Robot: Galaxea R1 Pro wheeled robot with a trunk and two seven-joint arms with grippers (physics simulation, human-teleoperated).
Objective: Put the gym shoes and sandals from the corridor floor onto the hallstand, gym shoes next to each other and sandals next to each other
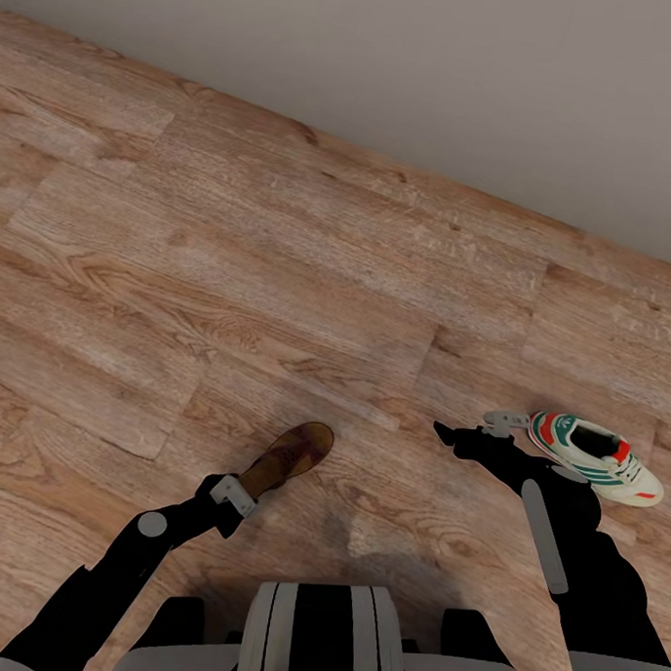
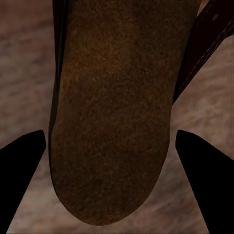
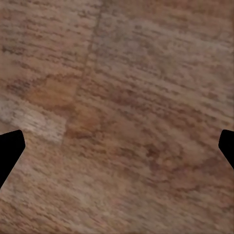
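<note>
A: Two shoes, head view: dark brown leather sandal with tan footbed (image 1: 289, 457) on the light brown wood-plank floor (image 1: 231, 272), heel end at the left gripper (image 1: 233, 494). White lace-up sneaker with green stripes and red accents (image 1: 596, 457) lies on the floor just beside the right gripper (image 1: 468, 435).

B: Left wrist?

A: Sandal footbed (image 2: 114, 122) between the black fingers (image 2: 22, 168), small gaps each side; fingers spread, not touching it.

B: Right wrist?

A: Bare planks (image 3: 117, 107), fingertips (image 3: 9, 151) wide apart, holding nothing.
</note>
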